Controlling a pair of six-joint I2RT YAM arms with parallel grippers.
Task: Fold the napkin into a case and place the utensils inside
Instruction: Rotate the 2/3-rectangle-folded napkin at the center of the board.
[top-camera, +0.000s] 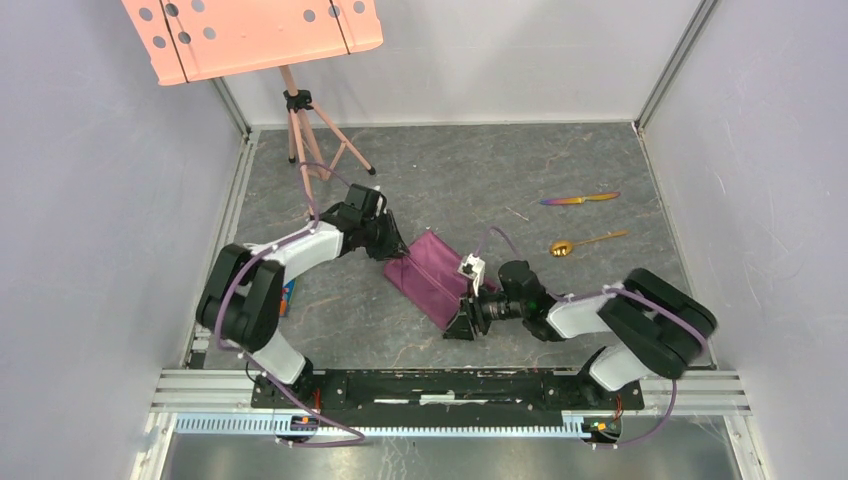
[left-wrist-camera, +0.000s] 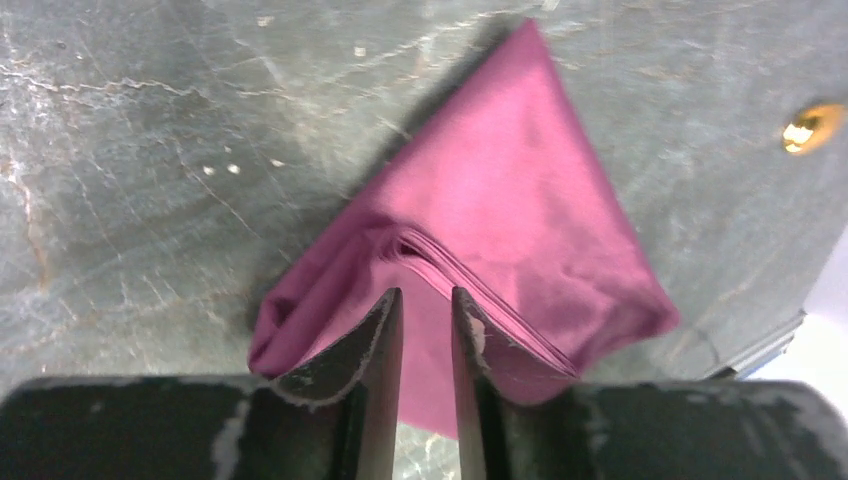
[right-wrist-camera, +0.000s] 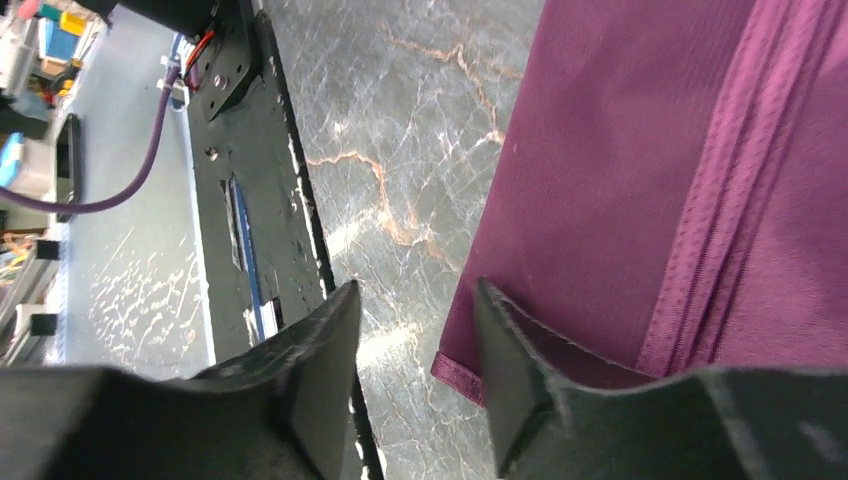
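Observation:
The plum-purple napkin (top-camera: 437, 275) lies folded into a narrow oblong on the table's middle, its hemmed layers showing in the left wrist view (left-wrist-camera: 500, 200) and the right wrist view (right-wrist-camera: 640, 180). My left gripper (top-camera: 397, 252) is at its far-left end; the jaws (left-wrist-camera: 427, 292) stand a narrow gap apart over the cloth. My right gripper (top-camera: 462, 328) is open at the near end (right-wrist-camera: 415, 283), straddling the hemmed corner, one finger over cloth and one over bare table. The gold spoon (top-camera: 585, 242) and the iridescent knife (top-camera: 580, 198) lie to the right. The spoon's bowl (left-wrist-camera: 810, 125) shows in the left wrist view.
A pink perforated board (top-camera: 250, 30) on a tripod (top-camera: 300, 130) stands at the back left. A small blue-and-orange object (top-camera: 288, 295) lies beside the left arm. The metal rail (top-camera: 450, 385) runs along the near edge. Grey walls enclose three sides.

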